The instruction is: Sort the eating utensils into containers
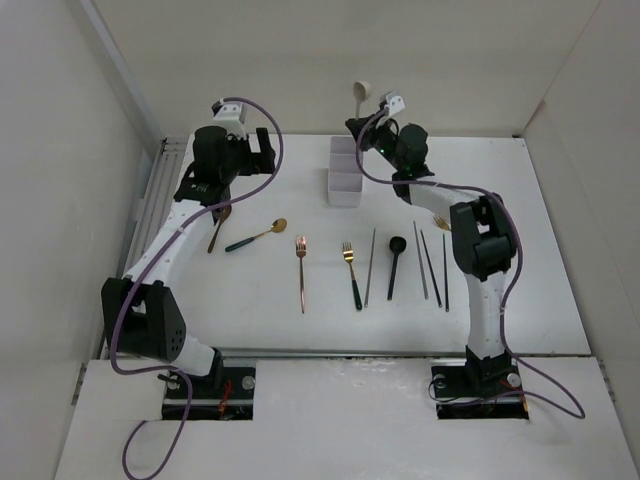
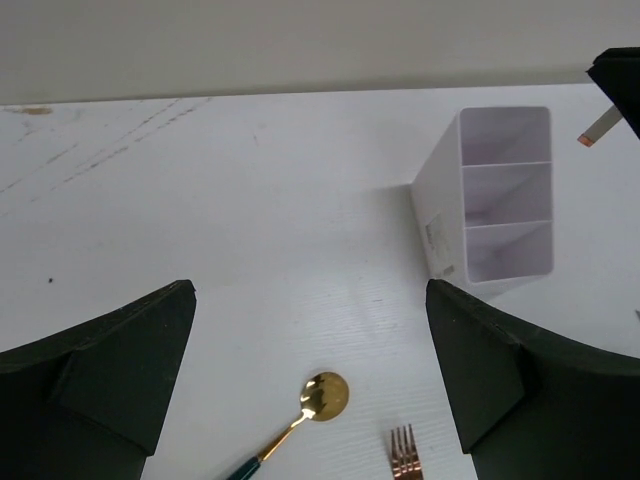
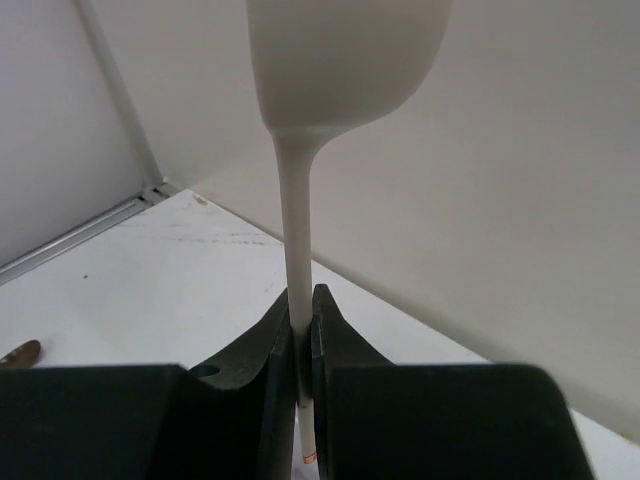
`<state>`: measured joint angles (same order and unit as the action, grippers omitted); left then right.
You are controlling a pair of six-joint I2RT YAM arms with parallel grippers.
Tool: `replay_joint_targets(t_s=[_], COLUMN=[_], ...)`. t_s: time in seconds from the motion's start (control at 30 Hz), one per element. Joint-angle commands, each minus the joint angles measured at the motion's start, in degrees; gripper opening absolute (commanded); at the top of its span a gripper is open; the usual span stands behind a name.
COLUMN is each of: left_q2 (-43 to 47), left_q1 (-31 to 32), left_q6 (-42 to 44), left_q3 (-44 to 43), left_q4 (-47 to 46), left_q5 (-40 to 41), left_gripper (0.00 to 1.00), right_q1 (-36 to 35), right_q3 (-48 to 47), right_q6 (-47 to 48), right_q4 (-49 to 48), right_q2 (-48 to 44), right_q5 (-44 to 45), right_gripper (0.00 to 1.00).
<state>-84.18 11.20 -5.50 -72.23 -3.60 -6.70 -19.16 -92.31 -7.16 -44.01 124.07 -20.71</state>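
Pale spoon [image 3: 298, 200] upright, bowl up, stem pinched in my right gripper [image 3: 302, 325], raised near far end of white organiser [image 2: 440, 225], my left gripper [image 2: 310, 295] spread wide, over gold spoon [image 2: 325, 395] and copper fork [image 2: 403, 450] on table [image 2: 200, 200]

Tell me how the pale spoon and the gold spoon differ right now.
The pale spoon has a pale bowl and handle; the gold spoon has a gold bowl and a dark handle. The pale spoon stands upright, bowl up, clamped in the right jaws; the gold spoon lies flat on the table. Both are outside the organiser.
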Motion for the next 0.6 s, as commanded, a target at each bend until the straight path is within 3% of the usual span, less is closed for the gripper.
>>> replay_joint_targets(t_s=[0.0, 0.1, 0.27, 0.57], left_q2=[1.7, 1.0, 0.5, -0.5], left_q1=[-0.5, -0.5, -1.0, -1.5], left_q6=[2.7, 3.2, 3.2, 2.7], left_q3=[0.7, 1.2, 2.3, 2.8], left_q4=[-2.3, -2.3, -2.8, -3.9], left_q5=[4.5, 4.5, 5.6, 5.0], left_gripper=[1.0, 1.0, 1.0, 1.0], right_q1=[0.3, 0.3, 0.8, 0.8], right_q3=[0.3, -4.1, -5.2, -10.3], right_q6=[-0.5, -0.5, -0.5, -0.5], right_q4=[-22.8, -16.8, -15.0, -8.7], right_q2=[3.9, 6.4, 8.8, 13.3], right_q5=[-3.9, -3.3, 2.7, 4.3], right_gripper=[0.0, 0.0, 0.0, 0.0])
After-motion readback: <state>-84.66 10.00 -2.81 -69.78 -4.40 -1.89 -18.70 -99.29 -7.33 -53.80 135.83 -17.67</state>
